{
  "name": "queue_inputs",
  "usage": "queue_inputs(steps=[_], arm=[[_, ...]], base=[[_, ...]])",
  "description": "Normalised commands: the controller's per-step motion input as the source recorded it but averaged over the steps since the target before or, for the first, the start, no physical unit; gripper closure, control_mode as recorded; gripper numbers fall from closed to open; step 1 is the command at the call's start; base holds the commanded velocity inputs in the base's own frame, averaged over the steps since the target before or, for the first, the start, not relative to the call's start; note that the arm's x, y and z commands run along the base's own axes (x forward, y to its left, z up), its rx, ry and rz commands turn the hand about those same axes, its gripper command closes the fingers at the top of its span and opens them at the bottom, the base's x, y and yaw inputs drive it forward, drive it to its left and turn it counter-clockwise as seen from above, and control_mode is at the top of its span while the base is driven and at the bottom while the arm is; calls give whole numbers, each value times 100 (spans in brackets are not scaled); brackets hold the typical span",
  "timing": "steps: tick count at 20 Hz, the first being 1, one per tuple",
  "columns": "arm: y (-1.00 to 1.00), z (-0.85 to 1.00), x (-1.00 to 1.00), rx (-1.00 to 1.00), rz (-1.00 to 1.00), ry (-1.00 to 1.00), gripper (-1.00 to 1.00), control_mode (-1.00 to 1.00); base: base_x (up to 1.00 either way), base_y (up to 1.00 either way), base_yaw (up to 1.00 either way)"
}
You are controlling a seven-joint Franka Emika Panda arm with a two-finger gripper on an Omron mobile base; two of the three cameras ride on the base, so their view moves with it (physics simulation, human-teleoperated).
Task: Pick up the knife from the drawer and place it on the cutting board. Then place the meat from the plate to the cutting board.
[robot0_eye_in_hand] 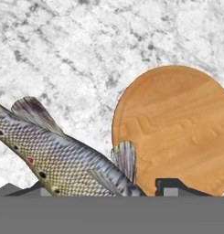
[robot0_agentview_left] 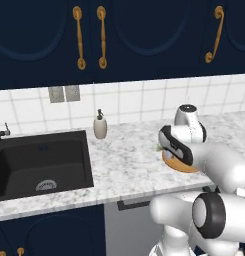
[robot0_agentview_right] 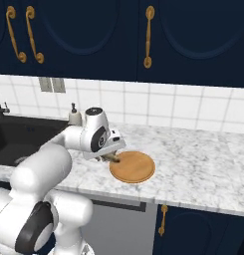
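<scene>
1. Gripper point(robot0_eye_in_hand: 99, 189): in the hand view we see its two dark finger tips point(robot0_eye_in_hand: 175, 186) standing well apart, with the meat between them.
2. Meat point(robot0_eye_in_hand: 63, 155): a scaled, grey-speckled fish. Its body runs from between the tips out to the gripper's left in the hand view. One fin rises just beside the plate's rim.
3. Grip: we cannot tell whether the tips press on the fish or merely flank it. Their inner faces are hidden at the bottom of the hand view.
4. Plate point(robot0_eye_in_hand: 177, 123): round and orange-brown, it lies ahead of the gripper and to its right. Its surface is bare.
5. Right base view: the gripper point(robot0_agentview_right: 112, 157) points down at the near-left edge of the plate point(robot0_agentview_right: 136, 168).
6. Counter point(robot0_eye_in_hand: 86, 45): grey-white marble, it spreads beyond the gripper under both fish and plate.
</scene>
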Motion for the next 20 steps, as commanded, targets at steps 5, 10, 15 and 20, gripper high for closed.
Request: queue_inputs(steps=[5, 10, 15, 20], arm=[[72, 0, -2, -5, 0, 0, 100, -100], [0, 0, 0, 0, 0, 0, 100, 100], [0, 0, 0, 0, 0, 0, 100, 100], [0, 0, 0, 0, 0, 0, 100, 100]], base=[[0, 0, 0], [-38, 100, 7], [-66, 100, 14], [-65, 100, 21]])
